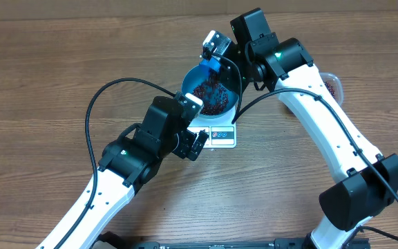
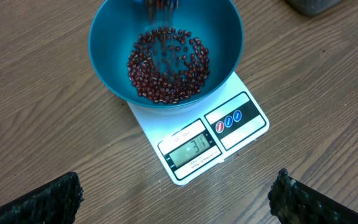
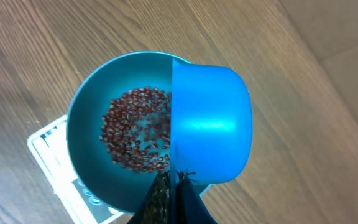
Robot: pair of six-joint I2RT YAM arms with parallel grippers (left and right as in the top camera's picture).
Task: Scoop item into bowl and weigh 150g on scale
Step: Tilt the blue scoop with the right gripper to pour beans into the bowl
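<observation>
Red-brown beans [image 2: 166, 65] lie in the blue bowl [image 2: 104, 37] on the white scale [image 2: 241, 118]. The right claw [image 3: 174, 186] pinches a blue scoop [image 3: 210, 127] tipped above it; the left claw [image 2: 179, 199] is spread wide. An arm [image 1: 323, 117] half hides the tub [image 1: 332, 83].

The scoop [image 3: 210, 124] is hanging over part of the bowl [image 3: 98, 112], and the right gripper [image 3: 174, 190] pinching its handle is blocking that side. Only the rest of the bowl's mouth is lying open from above. The left gripper [image 2: 178, 199], spread wide, is crowding the scale [image 2: 241, 118] at its display edge. Bare table [image 1: 40, 76] is stretching away on the left.
</observation>
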